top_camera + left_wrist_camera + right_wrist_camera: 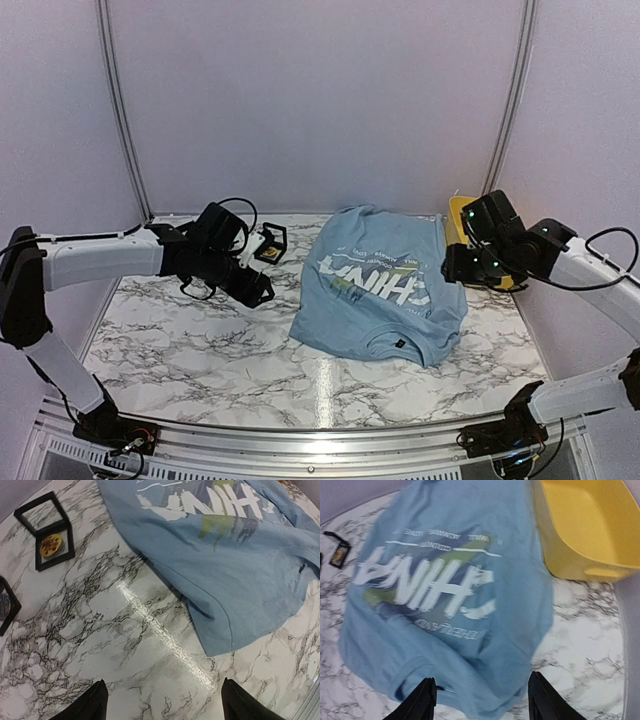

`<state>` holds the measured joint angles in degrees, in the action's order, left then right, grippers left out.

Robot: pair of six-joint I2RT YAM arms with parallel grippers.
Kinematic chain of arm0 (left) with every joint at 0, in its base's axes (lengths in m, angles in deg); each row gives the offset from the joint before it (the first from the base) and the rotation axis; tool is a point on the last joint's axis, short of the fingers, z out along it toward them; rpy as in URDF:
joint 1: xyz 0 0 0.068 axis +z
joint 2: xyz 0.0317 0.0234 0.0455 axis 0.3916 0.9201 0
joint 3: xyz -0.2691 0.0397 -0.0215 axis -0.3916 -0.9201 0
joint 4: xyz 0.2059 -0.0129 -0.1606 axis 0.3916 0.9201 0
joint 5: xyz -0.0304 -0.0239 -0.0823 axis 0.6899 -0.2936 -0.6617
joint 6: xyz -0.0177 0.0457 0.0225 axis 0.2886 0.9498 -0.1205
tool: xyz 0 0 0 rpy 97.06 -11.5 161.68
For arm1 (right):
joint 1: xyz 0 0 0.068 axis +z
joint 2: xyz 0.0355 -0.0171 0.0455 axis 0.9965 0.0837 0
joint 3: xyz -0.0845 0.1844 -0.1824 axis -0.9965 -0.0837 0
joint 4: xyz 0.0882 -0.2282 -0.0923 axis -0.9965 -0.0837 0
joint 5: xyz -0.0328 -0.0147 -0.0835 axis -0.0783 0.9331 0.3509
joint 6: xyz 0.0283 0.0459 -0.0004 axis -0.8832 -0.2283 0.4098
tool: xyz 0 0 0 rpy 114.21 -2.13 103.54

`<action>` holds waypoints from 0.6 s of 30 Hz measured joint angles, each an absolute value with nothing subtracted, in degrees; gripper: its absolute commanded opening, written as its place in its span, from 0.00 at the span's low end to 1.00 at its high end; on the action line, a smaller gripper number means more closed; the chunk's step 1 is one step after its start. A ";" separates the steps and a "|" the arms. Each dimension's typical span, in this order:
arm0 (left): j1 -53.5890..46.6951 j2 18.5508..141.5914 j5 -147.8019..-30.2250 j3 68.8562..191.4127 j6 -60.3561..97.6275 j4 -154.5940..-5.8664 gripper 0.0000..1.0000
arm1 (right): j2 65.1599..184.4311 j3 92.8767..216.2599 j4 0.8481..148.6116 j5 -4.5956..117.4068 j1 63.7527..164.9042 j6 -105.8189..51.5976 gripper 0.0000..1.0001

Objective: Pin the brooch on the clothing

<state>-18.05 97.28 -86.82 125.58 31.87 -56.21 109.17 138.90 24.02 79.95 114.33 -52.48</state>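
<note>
The light blue T-shirt (385, 285) with white "CHINA" lettering lies crumpled on the marble table, right of centre. It also shows in the left wrist view (235, 565) and the right wrist view (450, 595). The round gold brooch (51, 545) sits in an open black box (56, 560) left of the shirt; the box also shows in the top view (271, 244). My left gripper (262, 292) is open and empty over bare marble between the box and the shirt's hem (165, 705). My right gripper (450, 268) is open and empty over the shirt's right edge (482, 700).
A yellow bin (458, 222) stands at the back right, touching the shirt; it also shows in the right wrist view (585, 525). Another black frame (6, 605) lies at the left edge of the left wrist view. White walls enclose the table (180, 350).
</note>
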 measured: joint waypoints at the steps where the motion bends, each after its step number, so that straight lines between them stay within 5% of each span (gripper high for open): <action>1: -17.77 96.63 -85.57 123.50 29.24 -58.05 0.82 | 109.49 140.34 26.70 80.73 116.88 -51.72 0.57; 7: -17.44 92.52 -76.46 114.17 18.36 -64.13 0.83 | 129.65 148.69 42.07 77.54 134.22 -45.05 0.67; 14: -14.99 85.96 -71.34 110.65 14.66 -67.65 0.83 | 159.00 164.76 46.22 74.92 141.28 -41.36 0.69; 17: -14.99 85.13 -70.69 109.91 14.55 -68.15 0.83 | 164.35 169.41 46.42 74.07 141.45 -41.16 0.60; 18: -14.99 85.11 -70.56 109.71 14.58 -68.26 0.83 | 165.73 170.92 46.40 73.61 141.43 -41.16 0.46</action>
